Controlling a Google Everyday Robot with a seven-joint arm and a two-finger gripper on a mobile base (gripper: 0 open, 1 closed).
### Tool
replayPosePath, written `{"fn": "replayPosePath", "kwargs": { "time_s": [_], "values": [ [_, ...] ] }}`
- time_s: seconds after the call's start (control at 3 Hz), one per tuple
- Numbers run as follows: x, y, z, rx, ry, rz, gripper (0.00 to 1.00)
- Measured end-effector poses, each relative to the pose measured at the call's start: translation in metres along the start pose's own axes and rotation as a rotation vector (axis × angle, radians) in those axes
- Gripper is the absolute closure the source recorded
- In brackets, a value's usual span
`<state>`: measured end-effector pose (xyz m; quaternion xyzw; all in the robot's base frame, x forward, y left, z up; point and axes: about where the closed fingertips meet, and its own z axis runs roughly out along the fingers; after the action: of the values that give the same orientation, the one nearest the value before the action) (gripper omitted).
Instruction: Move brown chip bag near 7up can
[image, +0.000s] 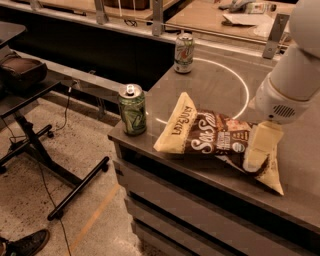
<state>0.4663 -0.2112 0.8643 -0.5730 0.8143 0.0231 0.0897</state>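
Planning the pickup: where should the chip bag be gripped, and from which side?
Probably its right end, from above: the chip bag lies flat on the table, and the gripper hangs over that end, so a top-down pinch suits.

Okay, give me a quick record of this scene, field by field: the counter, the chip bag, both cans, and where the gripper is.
surface: dark counter marked with a white ring
brown chip bag: lying flat near the counter's front edge
7up can: upright at the far left edge, well apart from the bag
green can: upright at the front left corner, just left of the bag
gripper: low over the bag's right end; contact cannot be told
task status: bag not yet near the 7up can
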Motion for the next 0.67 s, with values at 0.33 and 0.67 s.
{"fn": "replayPosePath", "kwargs": {
  "time_s": [0.33, 0.67],
  "values": [
    [0.002, 0.000, 0.025, -0.051, -0.025, 0.026, 0.15],
    [0.003, 0.002, 0.038, -0.102, -0.068, 0.046, 0.39]
  ]
}}
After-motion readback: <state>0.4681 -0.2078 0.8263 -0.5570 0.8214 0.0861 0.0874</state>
